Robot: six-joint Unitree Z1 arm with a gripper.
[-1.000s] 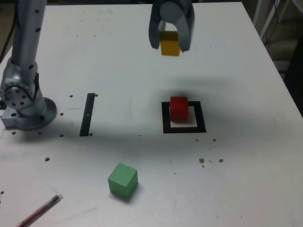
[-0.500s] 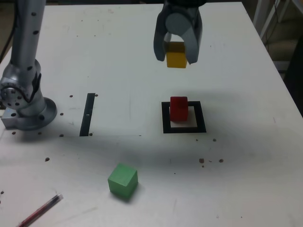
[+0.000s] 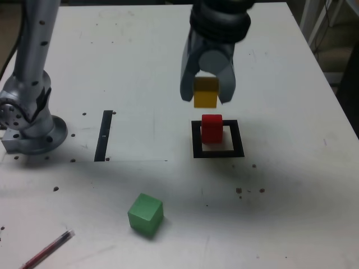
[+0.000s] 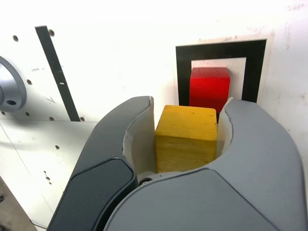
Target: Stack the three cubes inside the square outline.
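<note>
Red cube (image 3: 212,129): small, matte, plain faces. Sits inside the square outline (image 3: 239,147), off-center toward the exterior view's left side of the opening. Upright, nothing stacked on it.

Yellow cube (image 3: 206,92): small, orange-yellow, plain, faint marks on its faces in wrist view. Held in the tool (image 4: 186,139), up off the desk (image 3: 280,213), roughly level. Not touching red.

Green cube (image 3: 146,214): light green, matte, slightly larger. Flat on the desk, outside the outline, turned so a corner faces the exterior camera. Toward the exterior view's lower left from the outline, well apart.

Outline: thick black frame, pale center, flat on the desk.
</note>
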